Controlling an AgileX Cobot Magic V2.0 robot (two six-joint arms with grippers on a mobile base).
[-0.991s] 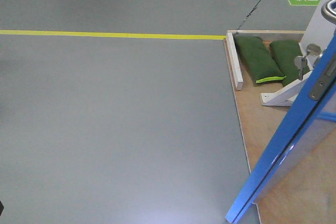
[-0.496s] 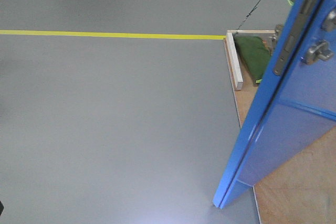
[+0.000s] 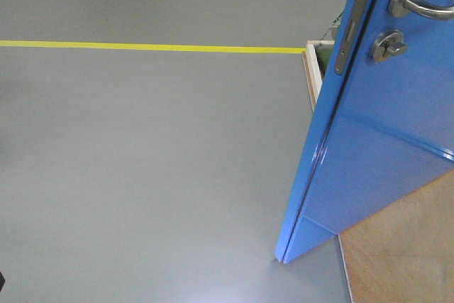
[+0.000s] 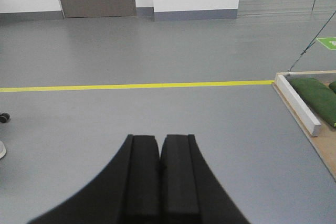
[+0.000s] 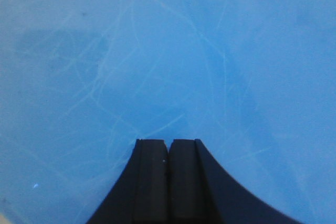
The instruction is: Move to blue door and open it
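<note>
You look to be mid-opening: the blue door (image 3: 383, 140) fills the front view's right, its lower corner out over the grey floor (image 3: 142, 175). Your right end effector (image 5: 168, 143), pressed together, faces the panel closely. The left end effector (image 4: 159, 140), likewise pressed together, hangs idle. Next calls for a steady push.

One blue door (image 3: 369, 147); two grippers (image 4: 159, 140) (image 5: 168, 143); two sandbags (image 4: 314, 98) (image 4: 333, 86).
</note>
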